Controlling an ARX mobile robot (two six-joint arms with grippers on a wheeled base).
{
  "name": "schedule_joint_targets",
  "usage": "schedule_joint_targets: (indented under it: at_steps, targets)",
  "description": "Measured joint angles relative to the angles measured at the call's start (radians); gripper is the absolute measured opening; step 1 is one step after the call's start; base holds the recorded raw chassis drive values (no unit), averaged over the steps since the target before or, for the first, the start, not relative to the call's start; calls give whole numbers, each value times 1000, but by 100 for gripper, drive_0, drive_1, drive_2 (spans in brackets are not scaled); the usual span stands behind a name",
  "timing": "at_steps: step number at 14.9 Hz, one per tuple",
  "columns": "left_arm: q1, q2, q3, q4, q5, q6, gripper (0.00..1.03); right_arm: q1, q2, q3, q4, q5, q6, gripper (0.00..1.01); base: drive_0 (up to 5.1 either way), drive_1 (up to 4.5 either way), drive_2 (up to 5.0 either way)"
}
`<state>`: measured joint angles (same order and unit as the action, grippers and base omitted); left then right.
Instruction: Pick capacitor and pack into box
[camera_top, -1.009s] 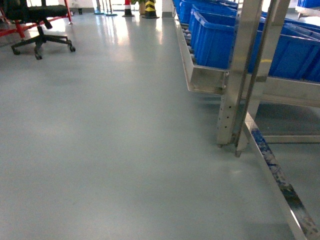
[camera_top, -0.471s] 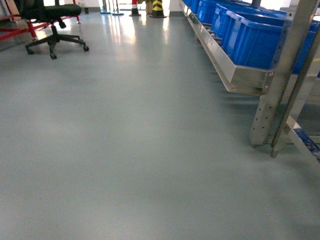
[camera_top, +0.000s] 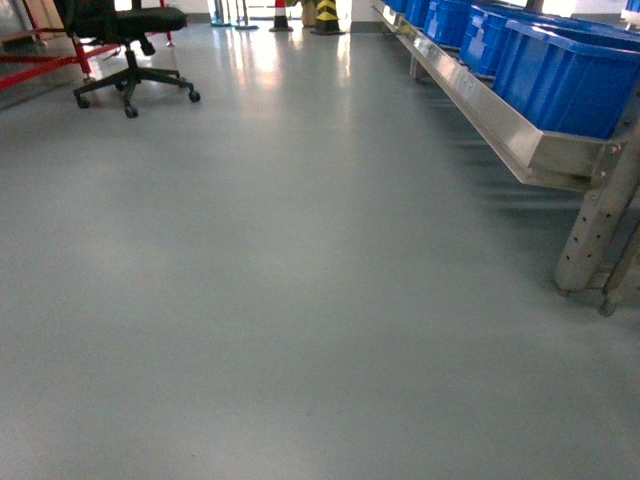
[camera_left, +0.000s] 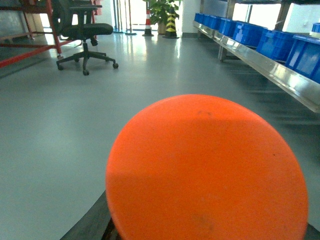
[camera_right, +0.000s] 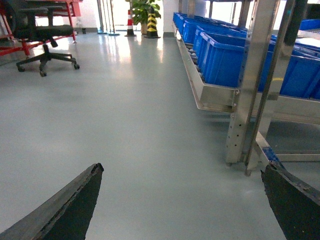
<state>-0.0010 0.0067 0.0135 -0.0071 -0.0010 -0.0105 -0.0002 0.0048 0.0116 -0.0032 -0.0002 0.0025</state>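
I'm steering along the rack (camera_top: 520, 140); right pincer (camera_right: 182, 200) released, left pincer closed on an orange disc (camera_left: 207, 170).

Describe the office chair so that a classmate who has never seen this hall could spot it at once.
Start at the long steel rack of blue plastic bins on the right, then cross the grey floor to the far left. There, beside a red metal frame, stands the black swivel office chair, the only thing on castors.
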Motion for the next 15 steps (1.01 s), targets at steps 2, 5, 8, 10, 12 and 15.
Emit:
schedule_joint_targets:
  at_steps: [2, 5, 8, 10, 12, 15]
  targets:
    - [0, 0, 0, 2, 0, 0, 44, 0, 0, 0, -3, 0, 0, 98, -507, 239, 239]
    - [0, 0, 0, 2, -2, 0, 44, 0, 0, 0, 1, 0, 0, 98, -507, 239, 239]
    - [0, 0, 0, 1, 0, 0, 44, 0, 0, 0, 0, 1, 0, 98, -507, 239, 239]
    - [0, 0, 0, 0, 1, 0, 44, 0, 0, 0, 2, 0, 0, 98, -506, 240, 240]
    - [0, 0, 0, -1, -1, 0, 44, 0, 0, 0, 1, 0, 0, 98, -505, 241, 241]
    - [0, 0, 0, 4, 1, 0, 44, 0, 0, 0, -1, 0, 0, 98, -505, 241, 241]
